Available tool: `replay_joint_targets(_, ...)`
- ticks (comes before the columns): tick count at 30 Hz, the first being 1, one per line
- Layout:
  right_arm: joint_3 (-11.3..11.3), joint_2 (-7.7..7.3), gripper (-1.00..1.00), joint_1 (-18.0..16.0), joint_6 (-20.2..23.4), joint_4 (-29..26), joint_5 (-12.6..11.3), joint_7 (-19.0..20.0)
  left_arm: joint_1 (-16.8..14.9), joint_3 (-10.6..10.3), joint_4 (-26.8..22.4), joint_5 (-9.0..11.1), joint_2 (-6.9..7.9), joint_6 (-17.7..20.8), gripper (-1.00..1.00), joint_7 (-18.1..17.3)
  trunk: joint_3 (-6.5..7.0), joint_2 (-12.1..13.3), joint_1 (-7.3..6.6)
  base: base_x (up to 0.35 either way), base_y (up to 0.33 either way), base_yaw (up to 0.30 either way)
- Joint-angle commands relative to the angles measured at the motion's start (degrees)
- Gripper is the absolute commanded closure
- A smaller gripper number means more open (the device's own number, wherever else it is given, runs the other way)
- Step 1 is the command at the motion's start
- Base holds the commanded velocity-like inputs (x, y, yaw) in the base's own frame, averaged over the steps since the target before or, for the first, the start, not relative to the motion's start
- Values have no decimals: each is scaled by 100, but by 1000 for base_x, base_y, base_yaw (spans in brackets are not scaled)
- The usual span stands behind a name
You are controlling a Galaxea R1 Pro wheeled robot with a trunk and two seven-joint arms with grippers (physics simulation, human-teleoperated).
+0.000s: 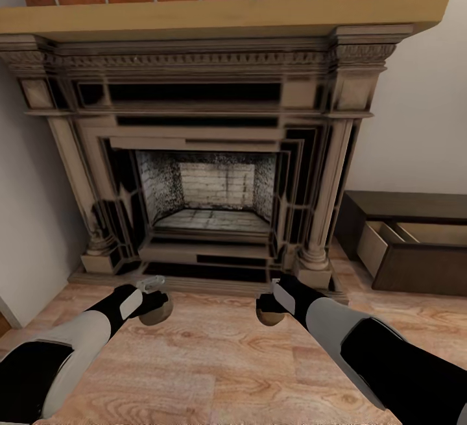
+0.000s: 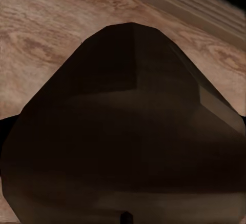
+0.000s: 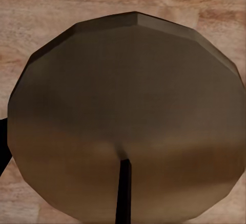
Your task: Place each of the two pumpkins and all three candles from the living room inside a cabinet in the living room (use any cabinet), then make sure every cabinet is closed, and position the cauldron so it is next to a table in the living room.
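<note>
My left gripper (image 1: pixel 154 300) is shut on a tan, squat candle (image 1: pixel 157 313) held low over the wooden floor in front of the fireplace. That candle looms large and dark in the left wrist view (image 2: pixel 123 131). My right gripper (image 1: pixel 268 308) is shut on a second candle (image 1: pixel 268 318), whose round flat face with a thin dark wick is seen in the right wrist view (image 3: pixel 128 111). The low dark-brown cabinet (image 1: pixel 415 269) stands at the right against the wall, with a drawer (image 1: pixel 383 240) pulled open and its pale interior showing.
A large carved fireplace (image 1: pixel 207 172) with a wooden mantel and red brick above stands straight ahead, its stone base (image 1: pixel 194 276) just beyond my grippers. White walls flank it. Wooden floor (image 1: pixel 214 360) stretches under both arms.
</note>
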Motion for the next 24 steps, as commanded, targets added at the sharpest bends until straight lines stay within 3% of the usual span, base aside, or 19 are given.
replay_joint_targets(1,38,0,100,-2,24,-12,-59,-41,-1,-40,-12,62,3,32,100,37,-15,-3,-2,0,0,0)
replay_joint_targets(6,31,-2,100,-2,24,-13,-59,-47,-1,-40,6,60,3,32,100,38,-61,-3,-2,0,-11,0)
replay_joint_targets(11,29,-2,100,-2,24,-9,-59,-47,-1,-40,23,59,-24,32,100,46,-73,-3,-2,-21,-227,-7)
replay_joint_targets(24,29,-2,100,-2,32,-12,-64,-41,-1,-40,67,58,-83,32,100,56,-74,-3,-2,-129,-279,-265)
